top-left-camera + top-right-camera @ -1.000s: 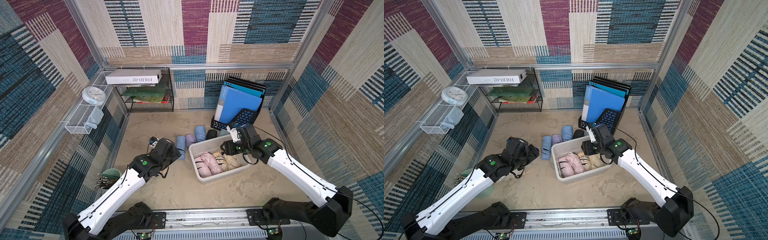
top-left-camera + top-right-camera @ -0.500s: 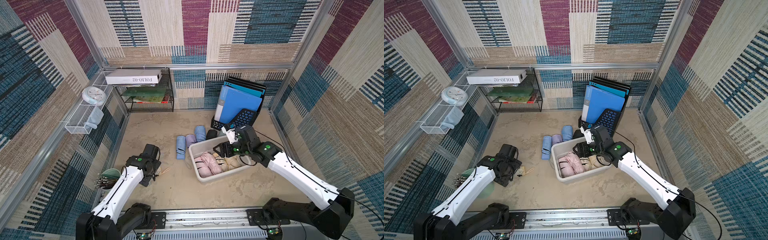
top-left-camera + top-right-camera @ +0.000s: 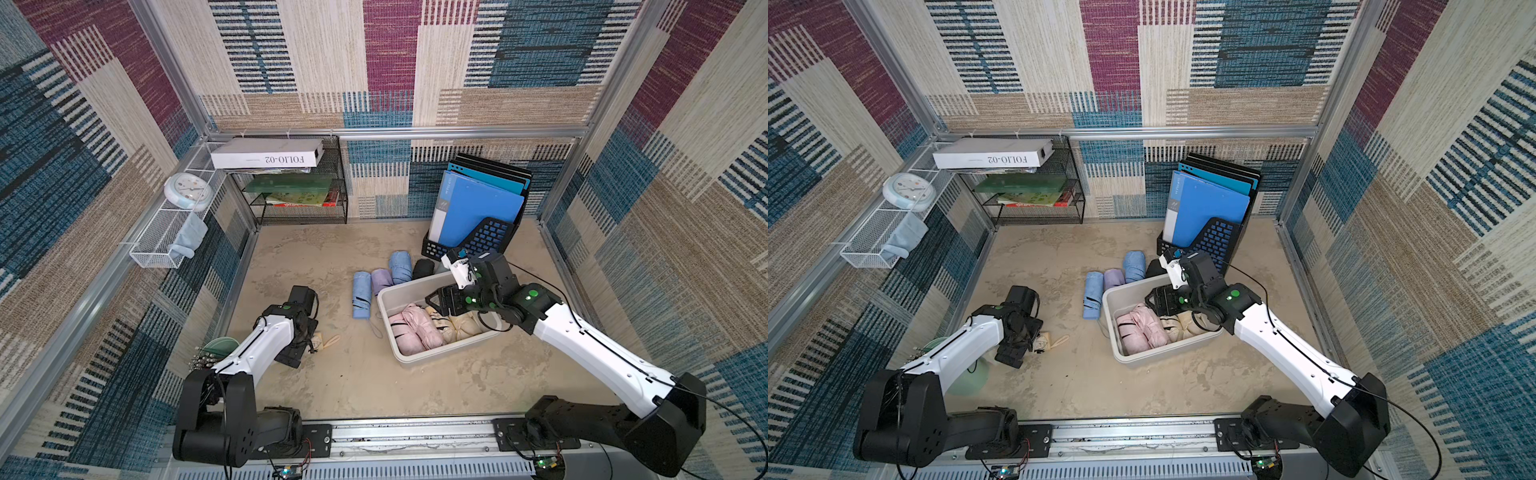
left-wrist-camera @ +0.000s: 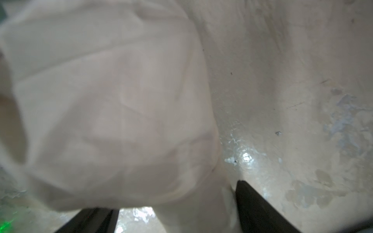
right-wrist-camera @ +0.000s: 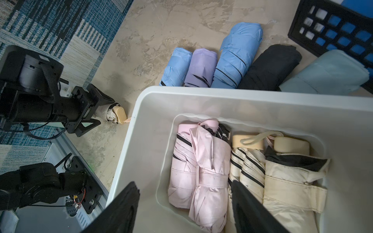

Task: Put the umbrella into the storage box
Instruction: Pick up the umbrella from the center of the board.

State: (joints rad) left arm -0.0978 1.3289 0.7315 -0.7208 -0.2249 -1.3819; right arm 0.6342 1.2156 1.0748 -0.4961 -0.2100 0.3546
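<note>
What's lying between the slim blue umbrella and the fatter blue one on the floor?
A lilac umbrella, flanked by the slim blue umbrella and the fatter blue umbrella. Clearest in the right wrist view; also in both top views.

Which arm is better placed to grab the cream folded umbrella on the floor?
Left: the left gripper sits open at the cream folded umbrella, while the right gripper hangs over the off-white plastic storage box.

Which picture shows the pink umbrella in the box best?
The right wrist view: the pink umbrella lies close up there, folds and strap clear, inside the storage box. Both top views show the pink umbrella small and far. The left wrist view misses it.
</note>
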